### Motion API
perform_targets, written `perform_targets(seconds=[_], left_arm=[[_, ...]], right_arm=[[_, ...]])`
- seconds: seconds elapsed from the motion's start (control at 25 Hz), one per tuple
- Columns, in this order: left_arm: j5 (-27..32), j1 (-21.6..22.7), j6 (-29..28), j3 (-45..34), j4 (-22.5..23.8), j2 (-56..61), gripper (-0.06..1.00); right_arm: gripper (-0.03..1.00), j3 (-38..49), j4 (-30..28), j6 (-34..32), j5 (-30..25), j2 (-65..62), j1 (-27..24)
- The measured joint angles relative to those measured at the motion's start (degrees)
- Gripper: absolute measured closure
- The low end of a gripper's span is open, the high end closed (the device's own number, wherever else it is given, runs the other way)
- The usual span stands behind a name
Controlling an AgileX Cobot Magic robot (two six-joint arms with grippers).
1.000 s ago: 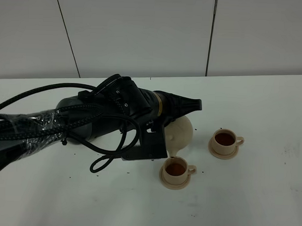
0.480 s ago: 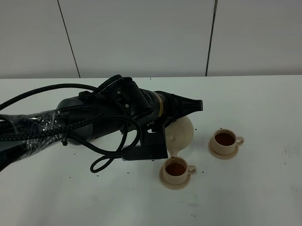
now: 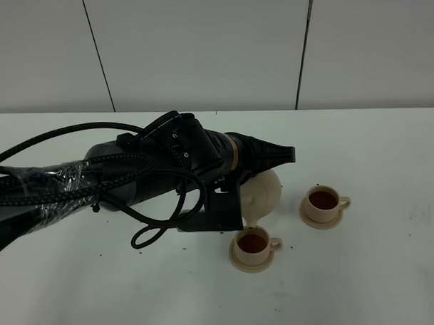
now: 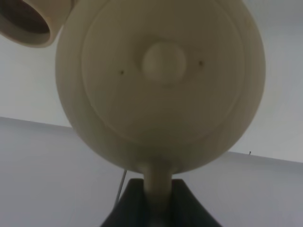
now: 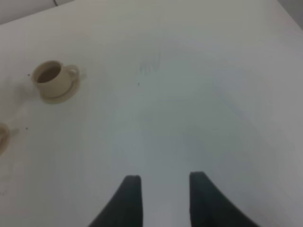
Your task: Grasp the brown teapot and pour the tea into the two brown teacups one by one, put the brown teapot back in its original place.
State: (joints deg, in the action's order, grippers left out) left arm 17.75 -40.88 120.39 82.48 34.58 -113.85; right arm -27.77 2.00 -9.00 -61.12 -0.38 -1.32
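i count one brown teapot (image 3: 262, 194), its handle pinched tight in my left fingers (image 4: 158, 208), tipped above the nearer of two teacups (image 3: 252, 244); right fingers (image 5: 160, 196) parted, empty. no writing visible.

Left arm's black wrist housing (image 3: 196, 151) shifted slightly right versus a second ago. The round beige-tan matte teapot (image 3: 262, 192) moved right with it, its body still above the nearer cup.
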Motion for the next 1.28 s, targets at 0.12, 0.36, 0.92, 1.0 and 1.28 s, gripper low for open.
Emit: perform_targets(seconds=[0.12,0.36,0.92,1.0,1.28], left_arm=[[0.0,0.0,0.0,0.0,0.3,0.0,0.78],[-0.1,0.0,0.0,0.0,0.5,0.0,0.78],[-0.2,-0.9,0.0,0.0,0.6,0.0,0.78],[-0.2,-0.9,0.0,0.0,0.5,0.0,0.78],[-0.2,-0.9,0.0,0.0,0.5,0.0,0.78]], right_arm=[[0.73,0.0,0.0,0.0,0.0,0.0,0.0],[0.73,0.0,0.0,0.0,0.0,0.0,0.0],[0.73,0.0,0.0,0.0,0.0,0.0,0.0],[0.73,0.0,0.0,0.0,0.0,0.0,0.0],[0.73,0.0,0.0,0.0,0.0,0.0,0.0]])
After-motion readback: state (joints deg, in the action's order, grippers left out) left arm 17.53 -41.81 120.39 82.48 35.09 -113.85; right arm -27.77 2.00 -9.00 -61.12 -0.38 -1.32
